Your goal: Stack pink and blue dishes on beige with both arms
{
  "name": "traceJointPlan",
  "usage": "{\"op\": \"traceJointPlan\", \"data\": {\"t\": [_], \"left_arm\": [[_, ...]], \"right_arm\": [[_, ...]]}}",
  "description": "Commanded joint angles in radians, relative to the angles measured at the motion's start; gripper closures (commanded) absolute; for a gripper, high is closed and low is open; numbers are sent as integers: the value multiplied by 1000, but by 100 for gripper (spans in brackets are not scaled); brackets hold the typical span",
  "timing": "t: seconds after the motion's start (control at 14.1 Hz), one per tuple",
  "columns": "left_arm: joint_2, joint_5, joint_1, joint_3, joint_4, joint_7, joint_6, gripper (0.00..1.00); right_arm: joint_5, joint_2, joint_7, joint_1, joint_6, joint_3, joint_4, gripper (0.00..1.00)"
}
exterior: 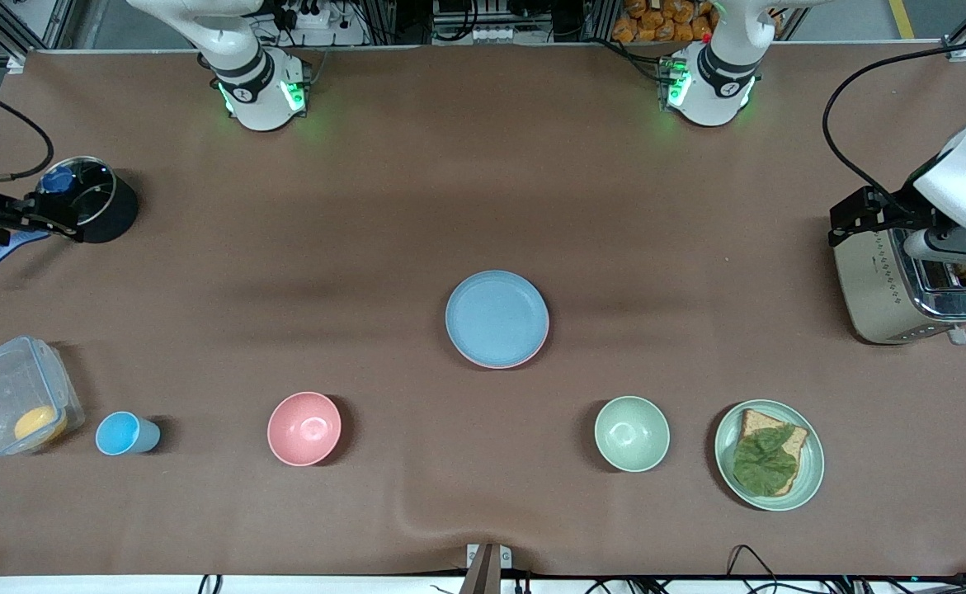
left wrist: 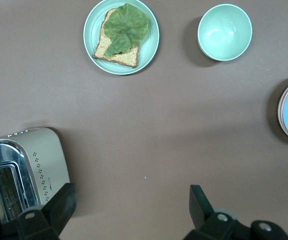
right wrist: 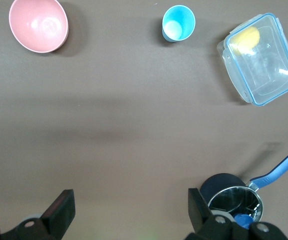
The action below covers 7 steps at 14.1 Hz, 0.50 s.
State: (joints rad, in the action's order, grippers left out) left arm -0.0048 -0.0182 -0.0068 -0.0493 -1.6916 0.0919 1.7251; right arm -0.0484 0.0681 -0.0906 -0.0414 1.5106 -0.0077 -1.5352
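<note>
Sitting mid-counter, the blue plate (exterior: 497, 318) tops a stack with a pink plate's (exterior: 524, 360) rim showing under its edge nearest the front camera; a beige plate's rim can be made out beneath them. Toward the left arm's end from this stack, the left gripper (left wrist: 130, 206) hangs beside the toaster (exterior: 911, 285), fingers (left wrist: 199, 202) spread and empty. Toward the right arm's end, the right gripper (right wrist: 129, 207) hangs by the pot (exterior: 91, 200), its 2 fingers (right wrist: 197, 205) likewise apart, holding nothing.
</note>
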Motion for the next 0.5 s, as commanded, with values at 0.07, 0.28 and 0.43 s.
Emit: {"op": "traceJointPlan", "data": {"t": [0.07, 0.28, 0.43], "left_arm": [[35, -31, 14, -14, 56, -3, -22, 0], [36, -32, 8, -15, 55, -4, -28, 0], [36, -35, 7, -17, 58, -6, -41, 0]], "right_arm": [[51, -7, 84, -40, -41, 25, 10, 0], [51, -2, 109, -25, -41, 21, 14, 0], [51, 1, 107, -26, -43, 18, 17, 0]]}}
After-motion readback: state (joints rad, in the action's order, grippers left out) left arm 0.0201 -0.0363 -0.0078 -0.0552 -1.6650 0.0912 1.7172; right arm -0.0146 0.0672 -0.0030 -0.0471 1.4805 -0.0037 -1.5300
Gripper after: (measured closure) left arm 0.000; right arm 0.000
